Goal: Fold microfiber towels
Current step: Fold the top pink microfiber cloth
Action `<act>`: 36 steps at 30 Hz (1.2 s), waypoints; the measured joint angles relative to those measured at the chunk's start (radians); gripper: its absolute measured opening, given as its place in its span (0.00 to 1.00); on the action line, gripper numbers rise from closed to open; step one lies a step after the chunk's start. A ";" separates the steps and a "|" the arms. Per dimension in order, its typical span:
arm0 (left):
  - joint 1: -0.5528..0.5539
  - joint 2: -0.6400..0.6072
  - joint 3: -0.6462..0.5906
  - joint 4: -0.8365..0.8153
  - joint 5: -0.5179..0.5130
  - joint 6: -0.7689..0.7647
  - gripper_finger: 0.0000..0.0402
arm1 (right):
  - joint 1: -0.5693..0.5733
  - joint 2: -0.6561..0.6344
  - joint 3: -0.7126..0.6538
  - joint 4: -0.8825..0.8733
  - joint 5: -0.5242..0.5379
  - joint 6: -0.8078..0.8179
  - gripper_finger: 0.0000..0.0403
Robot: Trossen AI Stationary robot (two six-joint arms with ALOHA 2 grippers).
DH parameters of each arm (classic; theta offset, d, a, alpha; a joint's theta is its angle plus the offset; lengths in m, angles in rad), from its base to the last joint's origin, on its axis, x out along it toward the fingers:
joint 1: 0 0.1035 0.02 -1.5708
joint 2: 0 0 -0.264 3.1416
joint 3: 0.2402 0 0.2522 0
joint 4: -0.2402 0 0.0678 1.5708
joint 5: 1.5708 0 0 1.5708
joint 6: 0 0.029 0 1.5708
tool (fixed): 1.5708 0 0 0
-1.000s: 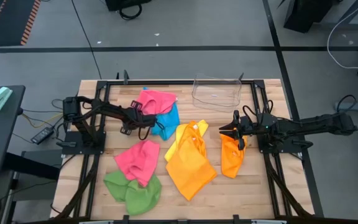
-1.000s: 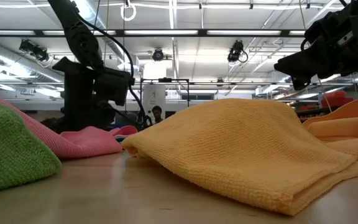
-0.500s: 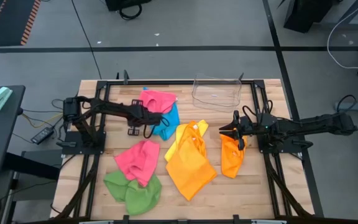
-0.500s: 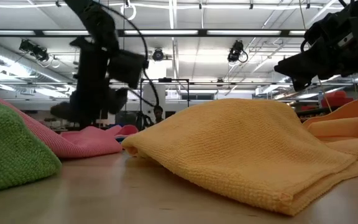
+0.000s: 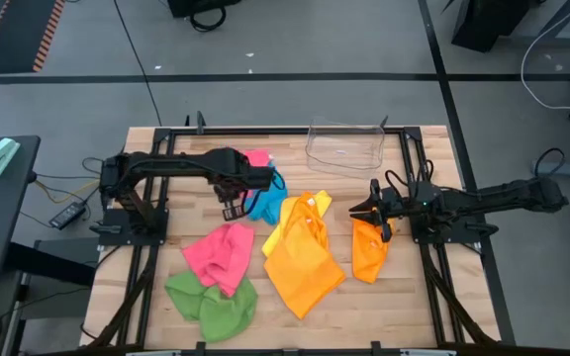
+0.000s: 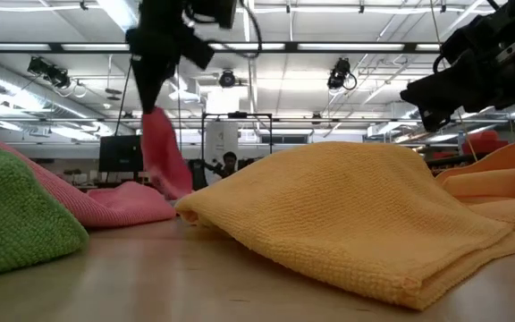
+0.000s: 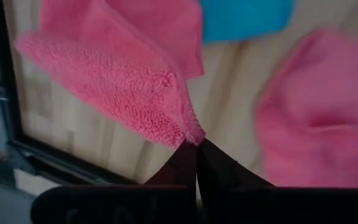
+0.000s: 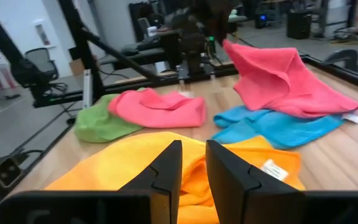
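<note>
My left gripper (image 7: 196,148) is shut on the far pink towel (image 7: 135,81) and hangs high over the table's far left part (image 5: 248,183). That towel droops from it (image 6: 164,152) down onto the table beside the blue towel (image 5: 265,201). A second pink towel (image 5: 221,255), a green one (image 5: 211,302), a large yellow-orange one (image 5: 305,257) and an orange one (image 5: 369,252) lie crumpled nearer. My right gripper (image 8: 194,163) points level toward the table's middle, above the orange towel's far end (image 5: 369,211). Its fingers stand a little apart with nothing between them. My left gripper pinches a pointed corner of the pink towel (image 7: 188,132) between its two fingertips, coming from above and pointing steeply down. The corner is lifted clear, and the cloth hangs slack below the fingers. Its lower part (image 8: 291,87) still rests on the table, partly over the blue towel.
A clear plastic bin (image 5: 344,148) stands at the far edge, right of the middle. Black frame rails (image 5: 156,247) run along both sides of the wooden table. Bare wood shows along the near edge and at the near right.
My left gripper has risen well above the table and shifted toward the right edge, rolling as it went. It drew up one corner of the far pink towel. That corner is now lifted into a peak, while the towel's other end stays on the table.
</note>
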 joint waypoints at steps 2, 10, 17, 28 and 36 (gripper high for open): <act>-0.014 0.000 0.071 -0.023 0.009 -0.033 0.03 | 0.023 0.000 0.000 0.013 0.009 -0.006 0.20; -0.065 -0.002 0.357 -0.076 -0.011 -0.048 0.04 | 0.077 0.024 0.000 0.083 0.080 -0.024 0.20; -0.101 -0.002 0.561 -0.071 -0.107 -0.021 0.04 | 0.078 0.070 0.027 0.105 0.087 0.006 0.20; -0.129 0.000 0.681 0.028 -0.229 -0.029 0.02 | 0.083 0.301 0.265 -0.006 0.082 -0.037 0.20; -0.133 0.000 0.681 0.073 -0.228 -0.055 0.08 | 0.127 0.548 0.446 -0.016 0.082 -0.118 0.20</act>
